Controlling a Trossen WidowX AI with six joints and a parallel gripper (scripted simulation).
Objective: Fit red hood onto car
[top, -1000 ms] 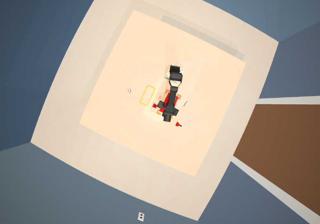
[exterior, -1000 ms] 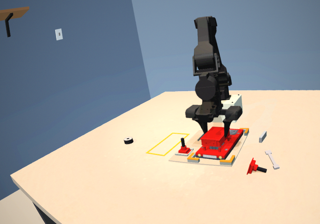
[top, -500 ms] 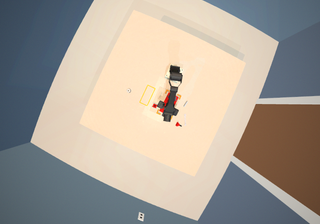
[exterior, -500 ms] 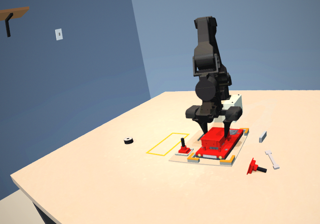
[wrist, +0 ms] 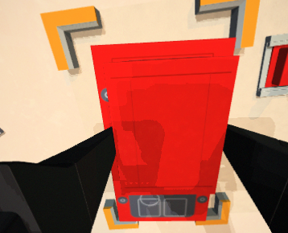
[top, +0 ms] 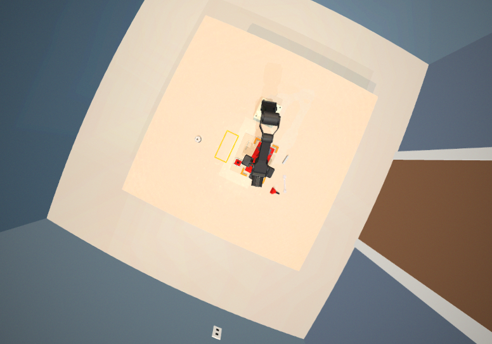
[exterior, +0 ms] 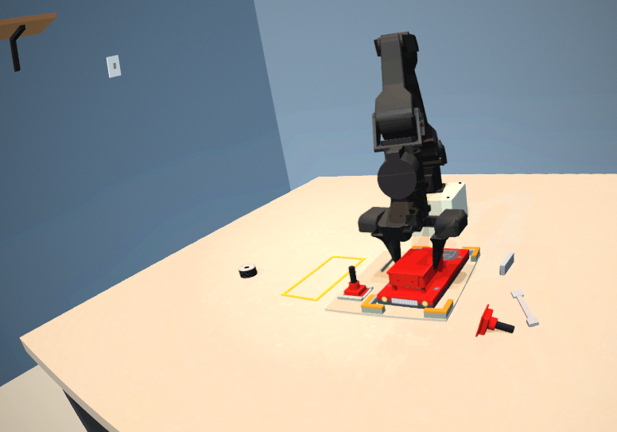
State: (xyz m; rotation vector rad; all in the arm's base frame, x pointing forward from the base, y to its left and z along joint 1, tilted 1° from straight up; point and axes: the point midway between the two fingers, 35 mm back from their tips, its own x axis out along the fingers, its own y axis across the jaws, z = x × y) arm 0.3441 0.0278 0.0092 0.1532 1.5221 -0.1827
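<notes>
The gripper (top: 258,169) (exterior: 416,266) (wrist: 166,130) clamps the hood (exterior: 409,267) (wrist: 170,120) by its sides, apparently to align it over the pegs (barely visible).

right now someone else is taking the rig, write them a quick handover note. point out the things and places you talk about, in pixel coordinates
Gripper (top: 257,165) (exterior: 417,266) (wrist: 166,130): shut on the hood (exterior: 411,267) (wrist: 170,120), one finger on each side.
Hood: over the deck (exterior: 438,295) (wrist: 97,56), pegs visible under its near edge; whether it sits flat, I cannot tell.
Chassis: between the orange corner brackets (exterior: 438,309) (wrist: 53,36).
Done: hood picked up and brought over the car.
Left: check all four pegs are in their holes and the hood is flat, then open and back off without touching anything.
</notes>
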